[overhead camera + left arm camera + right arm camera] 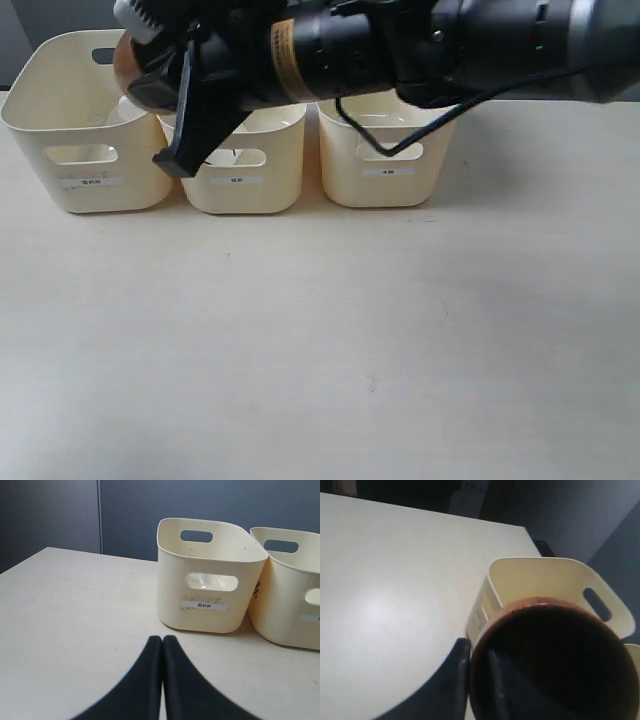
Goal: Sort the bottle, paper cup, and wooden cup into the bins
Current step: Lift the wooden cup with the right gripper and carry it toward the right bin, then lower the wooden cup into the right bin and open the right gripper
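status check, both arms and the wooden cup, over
Left gripper shut, empty, well above the table. Right gripper shut on wooden cup, above the left bin. Nothing in the way.

In the exterior view, we see the right arm reaching across the three bins, masking the far rims of the middle bin and right bin. The wooden cup shows only as a brown sliver behind the right gripper, above the left bin. The bin labels are too small for us to read. In the right wrist view, the cup's lower edge is cropped. The bins' contents stay unclear to us.
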{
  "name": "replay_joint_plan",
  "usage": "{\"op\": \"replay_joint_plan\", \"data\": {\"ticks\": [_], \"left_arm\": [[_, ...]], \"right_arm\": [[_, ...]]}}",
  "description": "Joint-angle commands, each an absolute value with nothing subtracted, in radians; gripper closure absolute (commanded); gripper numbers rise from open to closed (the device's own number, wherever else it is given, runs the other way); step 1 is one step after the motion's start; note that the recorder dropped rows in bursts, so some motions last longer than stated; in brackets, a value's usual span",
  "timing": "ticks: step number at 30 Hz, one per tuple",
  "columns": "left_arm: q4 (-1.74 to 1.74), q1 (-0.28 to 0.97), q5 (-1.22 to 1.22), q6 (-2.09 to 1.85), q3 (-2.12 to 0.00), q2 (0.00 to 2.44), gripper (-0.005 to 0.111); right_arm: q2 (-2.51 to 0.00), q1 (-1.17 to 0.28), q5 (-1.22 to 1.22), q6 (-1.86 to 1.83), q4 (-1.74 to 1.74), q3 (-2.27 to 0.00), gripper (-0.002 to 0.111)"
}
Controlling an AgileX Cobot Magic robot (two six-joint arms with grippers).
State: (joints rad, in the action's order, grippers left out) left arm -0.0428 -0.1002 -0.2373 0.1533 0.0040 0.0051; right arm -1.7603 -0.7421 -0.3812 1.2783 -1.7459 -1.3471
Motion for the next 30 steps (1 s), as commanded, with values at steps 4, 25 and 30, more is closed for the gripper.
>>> {"op": "replay_joint_plan", "data": {"ticks": [4,25,30], "left_arm": [[-0.043,-0.097,-0.232,0.155,0.0,0.0,0.107],[-0.043,-0.097,-0.232,0.155,0.0,0.0,0.107],[-0.043,-0.097,-0.232,0.155,0.0,0.0,0.107]], "right_arm": [[-1.601,-0.624,-0.346,1.317,-1.744,-1.245,0.109],[-1.819,-0.3,-0.387,1.705,-1.744,-1.379,0.109],[-1.953,-0.3,-0.365,1.746,-1.744,-1.452,0.109]]}}
